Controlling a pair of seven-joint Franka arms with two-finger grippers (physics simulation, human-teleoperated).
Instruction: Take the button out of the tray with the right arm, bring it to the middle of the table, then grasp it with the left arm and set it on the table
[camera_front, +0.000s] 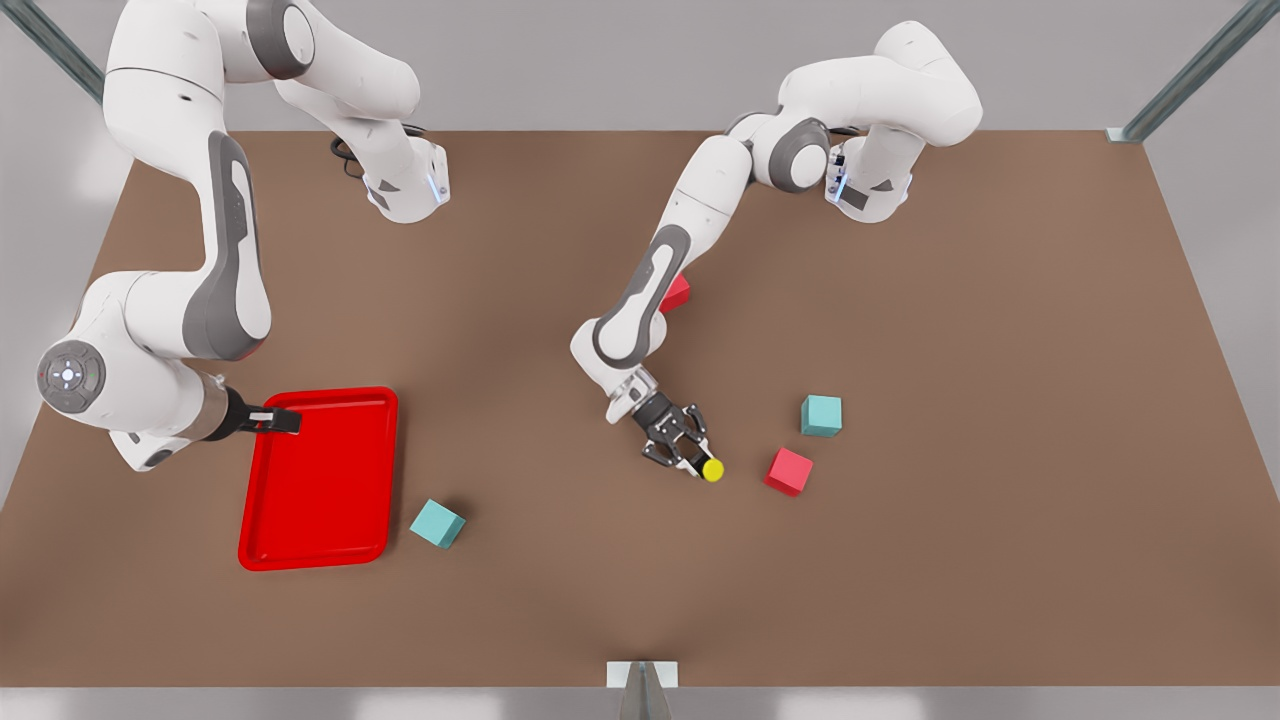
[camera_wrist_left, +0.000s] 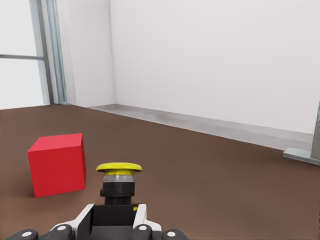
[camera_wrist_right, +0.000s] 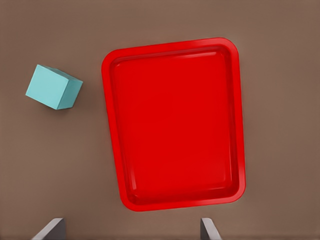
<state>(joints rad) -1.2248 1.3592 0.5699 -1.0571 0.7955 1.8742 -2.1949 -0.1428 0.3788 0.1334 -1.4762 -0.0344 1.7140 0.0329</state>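
The button (camera_front: 711, 469), a yellow cap on a dark body, sits between the fingers of my left gripper (camera_front: 696, 461) near the middle of the table (camera_front: 900, 600). That gripper is shut on the button's (camera_wrist_left: 119, 181) dark body, low over the tabletop and strongly tilted. Whether the button touches the table I cannot tell. The red tray (camera_front: 320, 480) lies at the front view's left with nothing in it. My right gripper (camera_front: 285, 421) hovers over the tray's (camera_wrist_right: 175, 125) far rim, open, fingertips (camera_wrist_right: 50, 231) wide apart.
A red cube (camera_front: 788, 471) lies just beyond the button, toward the front view's right, with a teal cube (camera_front: 821, 415) behind it. Another teal cube (camera_front: 437, 523) sits beside the tray. A second red cube (camera_front: 677, 292) peeks out from behind the left arm.
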